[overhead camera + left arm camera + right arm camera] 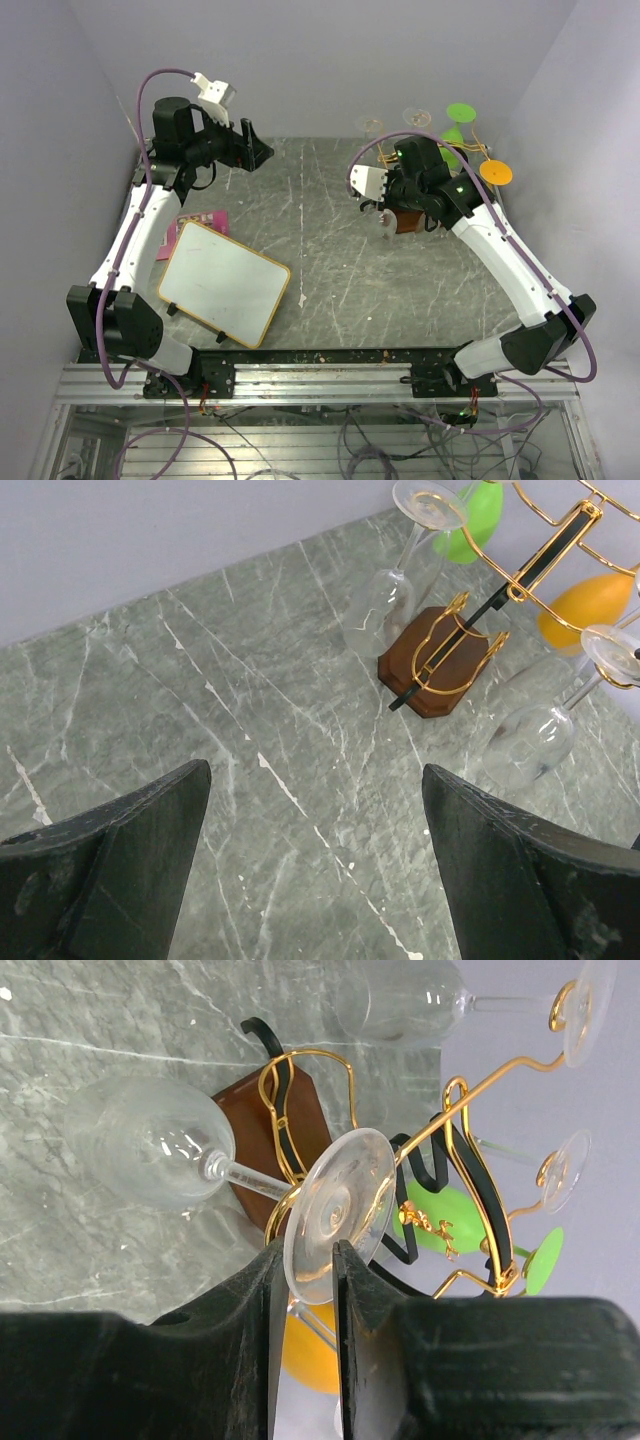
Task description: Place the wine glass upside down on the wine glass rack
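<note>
My right gripper (pixel 310 1265) is slightly open around the rim of the foot of a clear wine glass (pixel 150 1155). The glass hangs bowl-down and tilted, its foot (pixel 340 1210) right up against a gold hook of the wine glass rack (pixel 470 1175). The rack is gold and black wire on a reddish-brown wooden base (pixel 250 1115). It also shows in the left wrist view (pixel 450 655), with the released glass (pixel 530 745) beside its base. In the top view my right gripper (pixel 390 212) is at the rack (pixel 405 222). My left gripper (pixel 315 780) is open and empty, at the back left (pixel 255 150).
Other glasses hang on the rack: a green one (pixel 460 112), an orange one (pixel 495 172) and clear ones (pixel 370 125). A whiteboard (pixel 225 283) lies at the near left, with a pink item (pixel 190 225) behind it. Walls close in on three sides.
</note>
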{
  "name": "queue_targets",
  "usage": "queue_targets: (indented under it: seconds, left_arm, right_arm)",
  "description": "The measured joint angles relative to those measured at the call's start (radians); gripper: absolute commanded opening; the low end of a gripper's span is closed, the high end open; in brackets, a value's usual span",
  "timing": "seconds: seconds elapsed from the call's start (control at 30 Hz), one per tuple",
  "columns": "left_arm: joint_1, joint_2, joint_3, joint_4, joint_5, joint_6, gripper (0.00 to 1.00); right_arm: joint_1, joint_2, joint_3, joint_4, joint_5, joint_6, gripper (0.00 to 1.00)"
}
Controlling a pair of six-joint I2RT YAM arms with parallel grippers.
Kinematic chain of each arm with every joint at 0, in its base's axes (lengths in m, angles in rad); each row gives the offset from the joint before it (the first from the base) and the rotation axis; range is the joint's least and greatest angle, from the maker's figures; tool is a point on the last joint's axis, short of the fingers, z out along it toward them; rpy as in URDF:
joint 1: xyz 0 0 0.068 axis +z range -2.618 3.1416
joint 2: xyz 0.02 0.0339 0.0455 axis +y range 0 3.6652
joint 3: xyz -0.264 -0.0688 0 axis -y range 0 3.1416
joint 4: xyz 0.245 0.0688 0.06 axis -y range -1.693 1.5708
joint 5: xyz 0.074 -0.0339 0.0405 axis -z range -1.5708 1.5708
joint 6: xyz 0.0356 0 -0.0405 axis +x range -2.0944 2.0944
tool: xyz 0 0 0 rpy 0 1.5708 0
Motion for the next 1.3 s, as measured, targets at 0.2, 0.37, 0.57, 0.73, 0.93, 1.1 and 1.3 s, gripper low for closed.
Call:
queue_targets:
  seconds: [0.2, 0.37, 0.57, 0.73, 0.93, 1.1, 1.3]
  left_arm:
    - [0.0, -0.011, -0.007, 0.0, 0.0, 0.008, 0.97]
    - [0.0, -0.019, -0.007, 0.0, -0.001, 0.014, 0.98]
    - [0.0, -0.042, -0.011, -0.001, -0.002, 0.033, 0.98]
    - [0.0, -0.06, -0.021, -0.002, -0.006, 0.048, 0.98]
    - [0.0, -0.077, -0.036, -0.003, -0.012, 0.062, 0.98]
    - [0.0, -0.095, -0.044, -0.004, -0.02, 0.075, 0.98]
    - [0.0, -0.117, -0.053, -0.007, -0.027, 0.093, 0.98]
  right_arm:
    - [0.0, 0.0, 0.0, 0.0, -0.003, 0.0, 0.26]
    - [0.0, -0.002, -0.008, 0.004, -0.003, 0.0, 0.27]
    - [0.0, -0.01, -0.02, 0.017, -0.003, -0.001, 0.29]
    - [0.0, -0.014, -0.024, 0.024, -0.002, -0.001, 0.31]
    - [0.0, -0.02, -0.024, 0.024, 0.001, 0.0, 0.33]
    - [0.0, -0.034, -0.025, 0.014, -0.002, 0.0, 0.34]
    - [-0.003, -0.07, -0.053, 0.013, -0.007, 0.0, 0.35]
